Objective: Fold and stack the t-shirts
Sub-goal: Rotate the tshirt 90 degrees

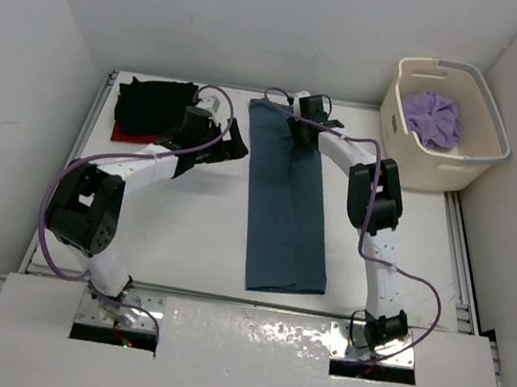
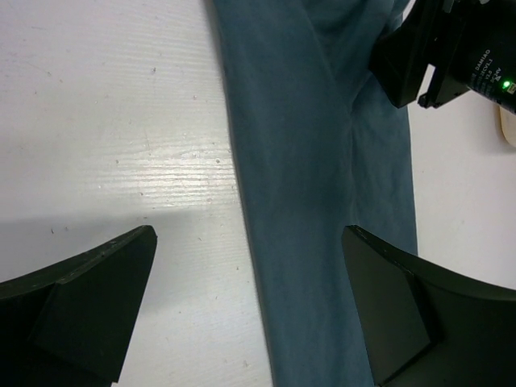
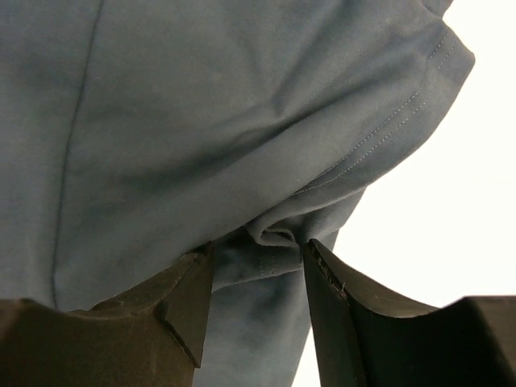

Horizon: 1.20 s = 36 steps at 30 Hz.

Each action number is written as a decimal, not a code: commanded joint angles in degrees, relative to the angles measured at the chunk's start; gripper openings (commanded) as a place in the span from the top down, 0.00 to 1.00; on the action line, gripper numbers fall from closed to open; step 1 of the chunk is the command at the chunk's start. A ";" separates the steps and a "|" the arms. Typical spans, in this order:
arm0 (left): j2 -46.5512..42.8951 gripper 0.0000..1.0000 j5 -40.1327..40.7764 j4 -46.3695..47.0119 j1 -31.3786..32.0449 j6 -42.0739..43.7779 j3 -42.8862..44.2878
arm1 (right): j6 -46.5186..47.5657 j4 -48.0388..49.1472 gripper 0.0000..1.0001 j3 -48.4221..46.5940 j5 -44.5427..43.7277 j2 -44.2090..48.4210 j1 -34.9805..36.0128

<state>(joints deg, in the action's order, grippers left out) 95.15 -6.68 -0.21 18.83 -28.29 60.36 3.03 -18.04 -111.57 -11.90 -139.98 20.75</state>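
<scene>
A dark teal-blue t-shirt (image 1: 287,207) lies folded into a long strip down the middle of the table. My right gripper (image 1: 299,127) is at its far end. In the right wrist view the fingers (image 3: 260,246) are closing on a bunched fold of the teal cloth (image 3: 201,121) at their tips, beside a stitched sleeve hem. My left gripper (image 1: 234,142) hovers open at the strip's far left edge; its jaws (image 2: 248,238) straddle that edge of the teal shirt (image 2: 314,161) with nothing held. A black t-shirt (image 1: 156,102) lies folded on a red one (image 1: 127,135) at the far left. The lavender t-shirt (image 1: 431,117) sits crumpled in the basket.
The cream laundry basket (image 1: 435,170) stands at the far right corner, inside the table's edge rail. White walls close in on the left, back and right. The right arm's black wrist camera (image 2: 459,48) shows at the top right of the left wrist view.
</scene>
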 commanded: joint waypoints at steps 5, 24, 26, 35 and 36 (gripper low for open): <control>0.91 0.00 -0.70 1.70 0.95 0.87 1.78 | 0.75 0.38 0.72 -1.01 -4.18 4.63 1.04; 1.09 0.00 -2.20 1.35 1.39 0.78 2.13 | -8.74 -1.55 1.00 8.56 -12.09 13.60 0.87; 1.00 0.00 -2.20 1.17 1.39 0.87 2.22 | -9.79 -2.34 1.00 8.30 -12.27 13.25 0.78; 0.73 0.00 -1.94 0.30 1.47 1.13 2.83 | -13.40 -7.88 0.79 6.54 -10.69 10.70 -0.19; 0.82 0.00 -2.02 0.30 1.39 1.22 3.01 | -13.22 -8.49 0.76 6.19 -10.86 10.52 -0.27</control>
<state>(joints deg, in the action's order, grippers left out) 96.49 -8.36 -0.43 19.64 -28.25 60.53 -8.60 -24.34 -103.20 -22.50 -128.88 21.02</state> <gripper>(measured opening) 0.997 0.225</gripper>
